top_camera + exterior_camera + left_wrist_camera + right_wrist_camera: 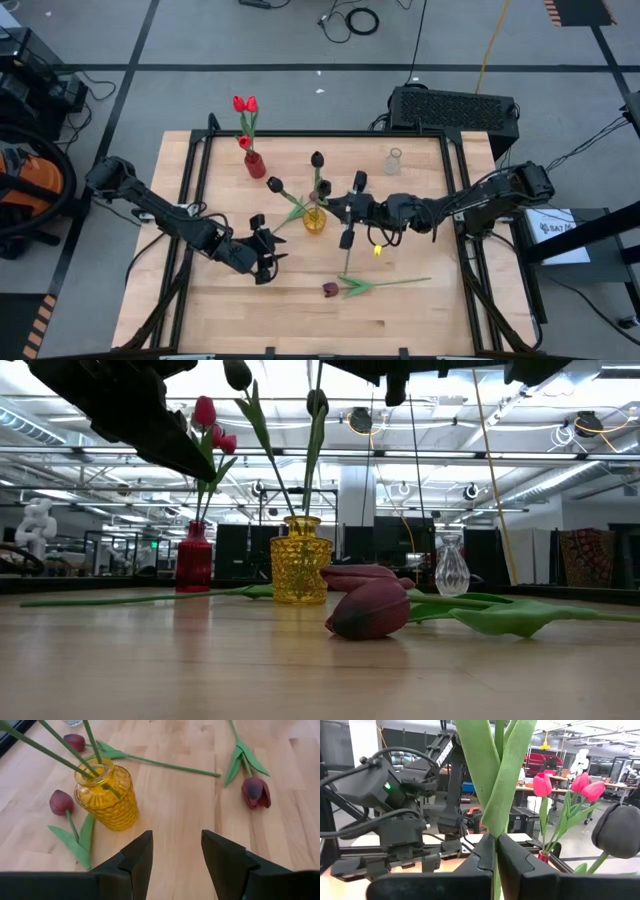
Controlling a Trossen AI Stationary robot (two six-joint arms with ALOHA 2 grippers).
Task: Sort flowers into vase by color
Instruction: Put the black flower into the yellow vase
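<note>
Wooden worktop (400, 310): pale planks inside a dark frame, carrying three vases and loose flowers
Left arm: reaches in from the left edge; left gripper (265, 262) hangs over bare wood near the yellow vase, fingers (137, 857) apart with nothing between them
Right arm: reaches in from the right edge; right gripper (352, 208) sits just right of the yellow vase, jaws clamped together on the green stem and leaves of a dark tulip (347, 240) that is held head up
Yellow vase (314, 220): ribbed glass at mid-worktop, holding black-headed tulips (317, 159) on long stems
Red vase (254, 164): toward the back left, holding red tulips (245, 104)
Clear vase (394, 161): toward the back right, apart from the others
Maroon tulip (331, 289): lying flat on the front part of the worktop, stem pointing right
Other loose tulips (61, 801): two dark red heads lying beside the yellow vase
</note>
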